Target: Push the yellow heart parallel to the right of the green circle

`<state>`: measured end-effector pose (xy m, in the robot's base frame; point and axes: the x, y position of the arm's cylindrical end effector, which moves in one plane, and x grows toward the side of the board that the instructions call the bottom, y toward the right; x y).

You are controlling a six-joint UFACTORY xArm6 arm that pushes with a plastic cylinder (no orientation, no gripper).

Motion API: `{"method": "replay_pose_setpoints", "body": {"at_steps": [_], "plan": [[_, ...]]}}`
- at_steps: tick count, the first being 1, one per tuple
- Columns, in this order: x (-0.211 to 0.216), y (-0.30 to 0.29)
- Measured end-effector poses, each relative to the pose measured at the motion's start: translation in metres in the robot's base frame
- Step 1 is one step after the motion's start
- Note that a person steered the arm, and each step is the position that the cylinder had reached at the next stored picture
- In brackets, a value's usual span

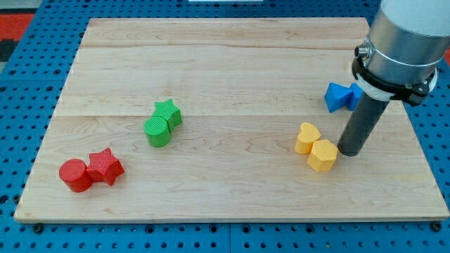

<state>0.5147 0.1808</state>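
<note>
Tip (349, 152) beside yellow heart (307, 137), board (225, 63)

Wooden board (232, 63) carries: red cylinder (75, 176), red star (105, 166), green cylinder (157, 131), green star (169, 112), yellow heart (306, 137), yellow hexagonal block (323, 155), blue block (341, 96).

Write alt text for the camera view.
My tip sits just right of two touching yellow blocks, a yellow heart and a yellow block, on a wooden board. A green circle touches a green star left of centre.
</note>
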Motion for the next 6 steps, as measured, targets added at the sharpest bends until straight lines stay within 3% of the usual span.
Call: {"method": "replay_pose_setpoints", "body": {"at_steps": [2, 4, 6], "plan": [[-0.022, -0.045], [-0.020, -0.104], [-0.018, -0.124]]}}
